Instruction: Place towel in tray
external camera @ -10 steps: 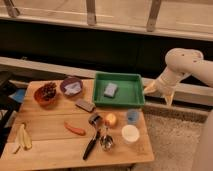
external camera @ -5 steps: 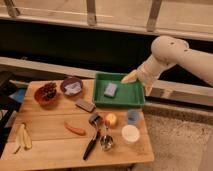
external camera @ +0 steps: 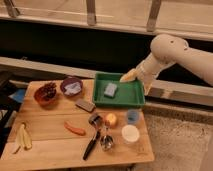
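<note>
The towel (external camera: 74, 90), a small pale crumpled cloth, lies inside the round purple bowl (external camera: 64, 83) at the back of the wooden table. To its right stands the green tray (external camera: 131, 95), which holds a grey-blue block (external camera: 110, 89). My gripper (external camera: 128, 76) hangs over the tray's far right corner, reaching in from the right on the white arm (external camera: 167, 52). Its yellowish fingers stand open with nothing between them, well apart from the towel.
A red bowl of dark fruit (external camera: 46, 93) sits left of the purple bowl. A dark grey bar (external camera: 85, 105), a carrot (external camera: 75, 129), an apple (external camera: 110, 119), a blue cup (external camera: 132, 116), a white cup (external camera: 130, 134), black-handled utensils (external camera: 92, 142) and a banana peel (external camera: 22, 137) lie across the table (external camera: 50, 152).
The arm has swung left from beside the table's right edge, bringing the gripper over the tray's far right corner. Nothing on the table has moved.
</note>
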Action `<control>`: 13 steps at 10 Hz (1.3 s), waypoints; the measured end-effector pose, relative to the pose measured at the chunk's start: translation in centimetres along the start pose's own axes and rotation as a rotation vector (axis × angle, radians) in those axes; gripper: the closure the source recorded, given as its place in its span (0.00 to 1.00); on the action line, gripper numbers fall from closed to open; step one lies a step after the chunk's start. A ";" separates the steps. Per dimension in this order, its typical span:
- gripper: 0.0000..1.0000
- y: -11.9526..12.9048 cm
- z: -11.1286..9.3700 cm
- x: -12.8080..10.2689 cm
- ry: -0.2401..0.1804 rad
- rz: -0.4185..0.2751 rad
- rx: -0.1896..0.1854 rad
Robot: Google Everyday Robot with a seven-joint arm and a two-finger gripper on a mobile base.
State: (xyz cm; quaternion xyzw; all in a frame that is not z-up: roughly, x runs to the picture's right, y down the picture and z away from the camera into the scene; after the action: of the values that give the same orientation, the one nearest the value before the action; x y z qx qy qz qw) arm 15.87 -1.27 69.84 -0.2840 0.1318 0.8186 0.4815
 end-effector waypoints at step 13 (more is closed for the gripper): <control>0.20 15.6 2.8 -2.5 -0.140 -0.204 -0.151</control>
State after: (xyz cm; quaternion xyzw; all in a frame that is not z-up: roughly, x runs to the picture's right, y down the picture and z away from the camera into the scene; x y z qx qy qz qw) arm 2.42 -9.52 72.71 -0.2736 0.0063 0.7909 0.5474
